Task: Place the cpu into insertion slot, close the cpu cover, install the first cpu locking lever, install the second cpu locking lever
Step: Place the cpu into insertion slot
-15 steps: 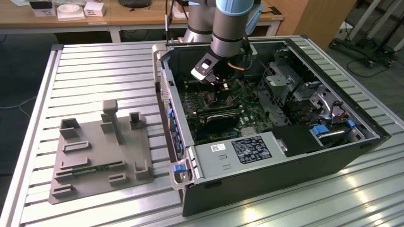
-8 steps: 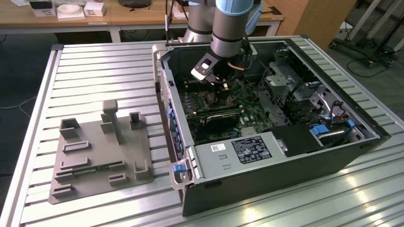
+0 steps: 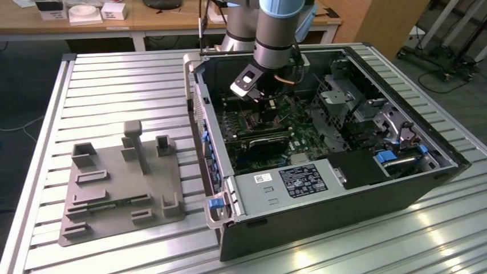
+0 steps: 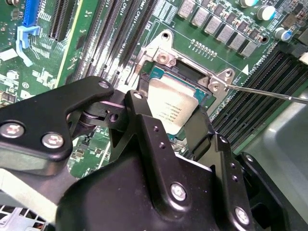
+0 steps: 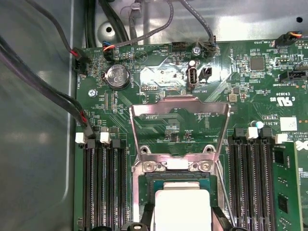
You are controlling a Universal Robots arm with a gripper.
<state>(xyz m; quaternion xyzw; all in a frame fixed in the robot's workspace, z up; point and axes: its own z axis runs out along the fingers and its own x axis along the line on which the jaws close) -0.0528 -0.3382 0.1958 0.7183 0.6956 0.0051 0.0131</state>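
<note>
Second wrist view: claw (image 4: 168,114) clamped on the cpu (image 4: 175,102) over the insertion slot (image 4: 168,75).

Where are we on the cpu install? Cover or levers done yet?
Done: nothing finished for sure. In hand: the gripper is at the cpu, which lies in or just above the insertion slot; seating is hard to confirm. Left: the cpu cover stands open, swung back, and a locking lever sticks out unlatched, so cover and both levers remain.
</note>
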